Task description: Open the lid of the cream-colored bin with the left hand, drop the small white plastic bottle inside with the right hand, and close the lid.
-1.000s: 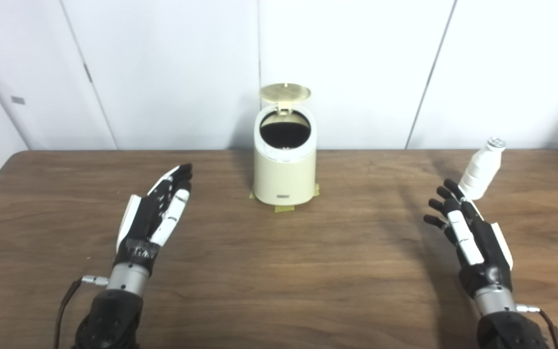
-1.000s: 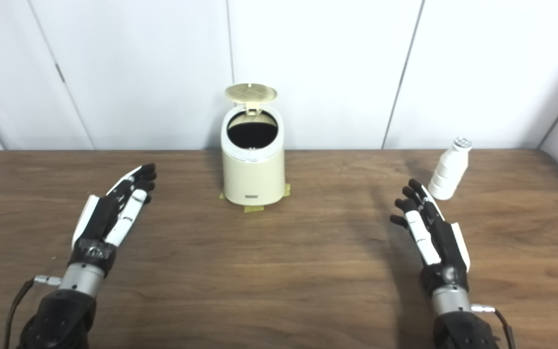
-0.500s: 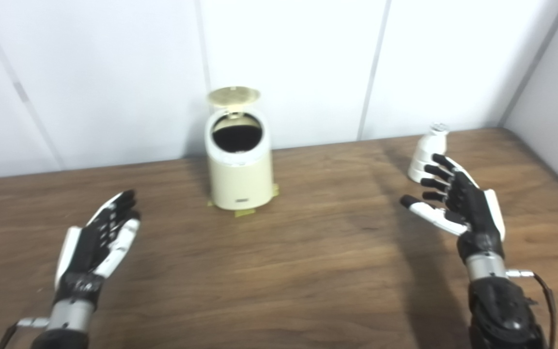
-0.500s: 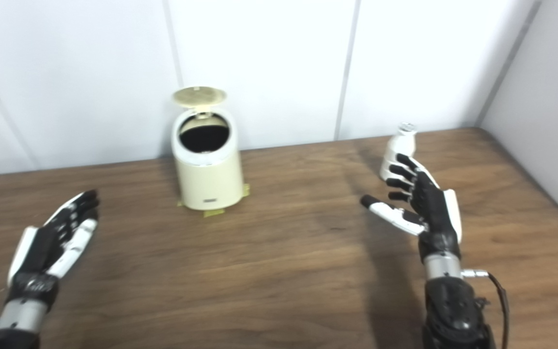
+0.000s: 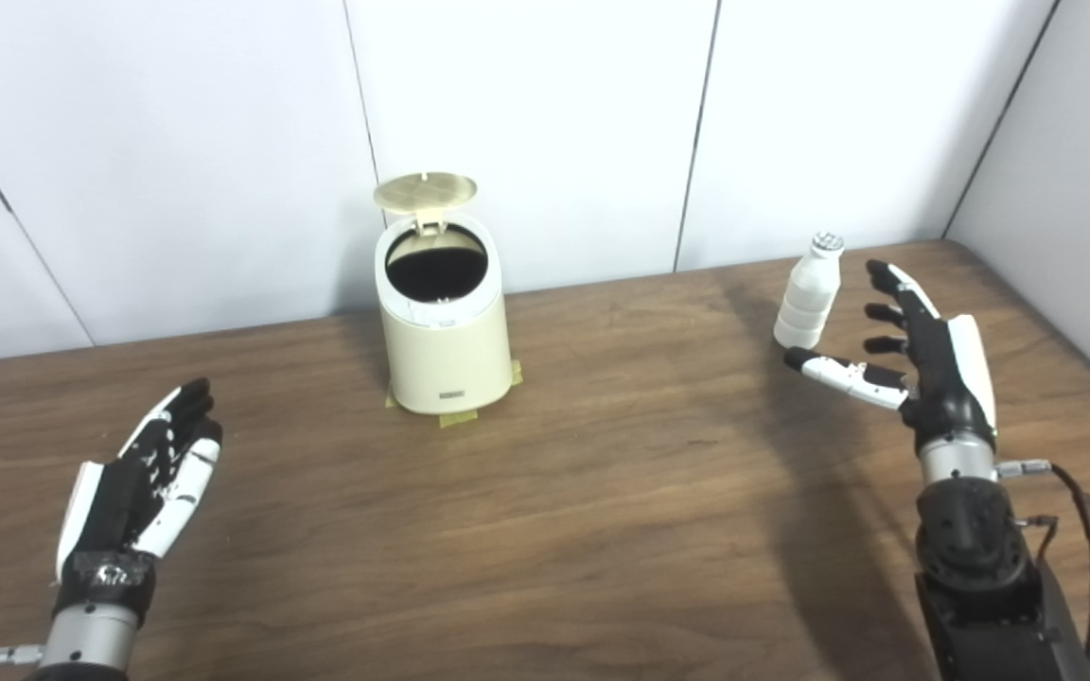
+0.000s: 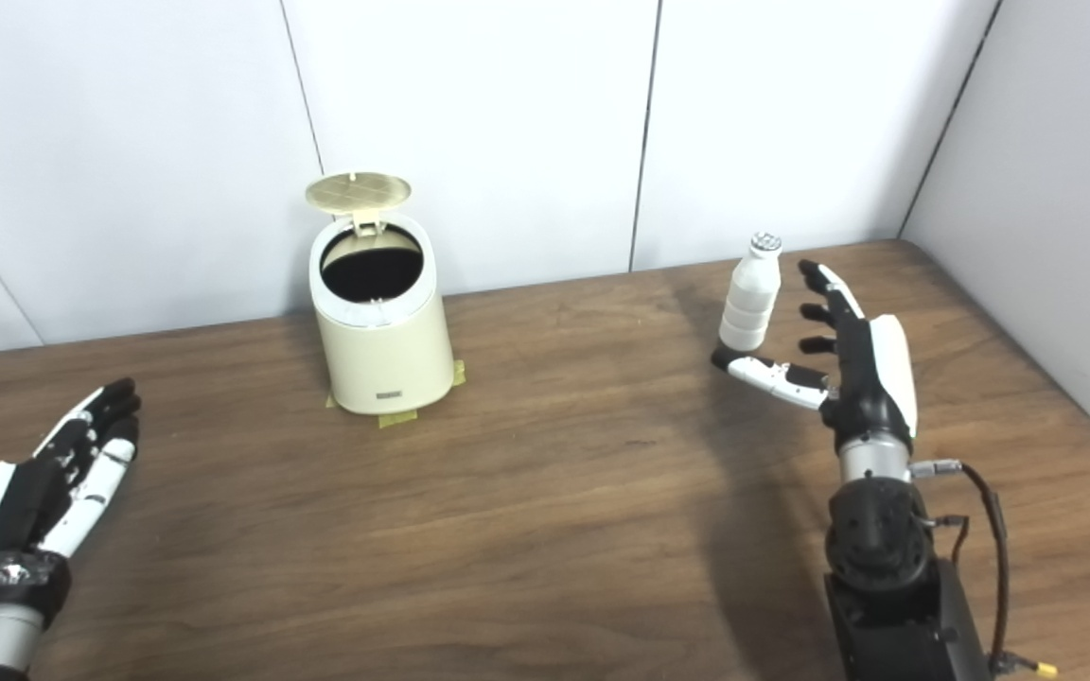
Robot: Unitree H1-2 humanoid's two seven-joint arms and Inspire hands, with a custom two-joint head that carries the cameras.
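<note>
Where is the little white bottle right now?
The little white bottle stands upright on the table's far right side, just beside the open right hand, well to the right of the cream-colored bin.

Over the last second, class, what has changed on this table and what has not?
The camera swung right. The right hand reached forward beside the bottle, fingers spread, not yet gripping. The left hand drew back, open. Bin lid stays up; bottle stays upright.

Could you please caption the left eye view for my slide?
Open right robot hand beside upright bottle; bin lid up.
</note>
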